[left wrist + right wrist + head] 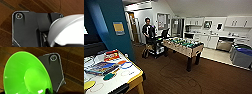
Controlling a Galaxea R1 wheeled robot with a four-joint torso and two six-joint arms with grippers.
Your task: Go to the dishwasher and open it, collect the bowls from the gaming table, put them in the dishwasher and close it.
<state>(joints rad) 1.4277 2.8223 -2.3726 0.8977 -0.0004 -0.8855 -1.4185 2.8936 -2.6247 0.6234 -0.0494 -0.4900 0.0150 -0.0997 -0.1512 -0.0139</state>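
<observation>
A bright green bowl [25, 75] is filling most of the right wrist view, tilted so its inside is facing the camera, with brown wood floor [75, 69] behind it. Something dark is touching its rim at the bottom edge of that frame, but I cannot tell whether the right claw is pinching the bowl or how its fingers are standing. In the left wrist view a white bowl [67, 30] is taking up the lower right of the frame over the same floor; whether the left claw is gripping it, I cannot tell either.

In the head view, the gaming bench [137, 75] is sitting at the lower left of the frame, its pale top and yellowish edge showing. On it are lying a book [101, 68], a red box [112, 55], flat plates in orange and blue [125, 64], a dark green bowl [109, 76] and a yellow one [89, 85] at the very corner.

Farther in, at mid-frame, the foosball table [185, 47] is standing on dark floor. Behind it, to the left, a person [148, 31] is standing at a cart [156, 46].

At the far right, under the white kitchen counter, the dishwasher [224, 45] is showing its dark grey front; whether it is open, I cannot tell. Grey bins [241, 56] are standing nearer, at the right edge.
</observation>
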